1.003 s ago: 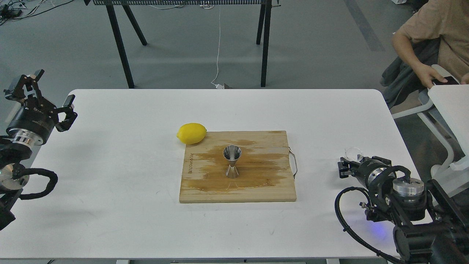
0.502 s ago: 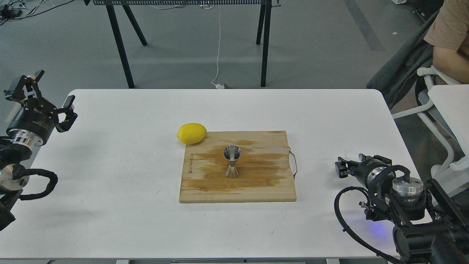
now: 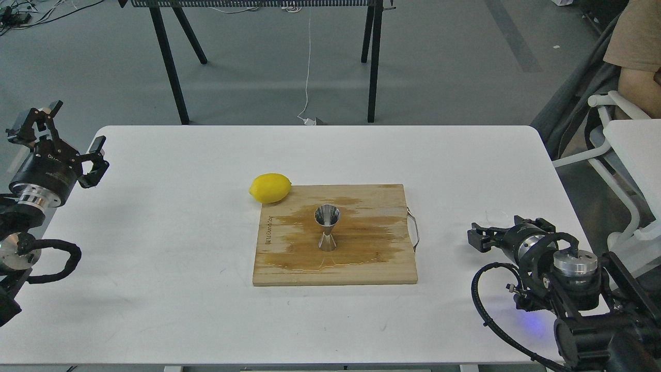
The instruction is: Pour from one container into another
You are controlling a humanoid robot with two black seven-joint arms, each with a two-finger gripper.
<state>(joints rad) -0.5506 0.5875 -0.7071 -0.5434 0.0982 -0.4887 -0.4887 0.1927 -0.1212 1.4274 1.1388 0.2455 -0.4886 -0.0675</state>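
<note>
Fingers (image 3: 98, 155) spread wide on left gripper (image 3: 67, 142), holding nothing, parked over the table's (image 3: 155, 232) far left edge, well apart from everything. Right gripper (image 3: 477, 238) low near the right edge, dark and side-on: fingers spread wide apart, cannot tell whether clamped on anything. Cup (image 3: 496, 213) barely readable, only a faint clear trace on the white top just beyond that gripper; cannot tell if touching it. Jigger (image 3: 327, 227) upright at mid-board (image 3: 372, 268), wide mouth up, standing in a broad wet stain. Lemon (image 3: 270, 187) touching the board's far left corner, near the jigger but not against it. Judged stage: late, with letting go of the cup and backing away probably the step in hand. To do it well: confirm the cup's place first, since clear glass on white hides easily; keep the fingers wide of its wall; back away gently, glass being slick and brittle. Stay away from the jigger, because the narrow-waisted piece on a wet board looks easy to knock over. Keep clear of the lemon.
</note>
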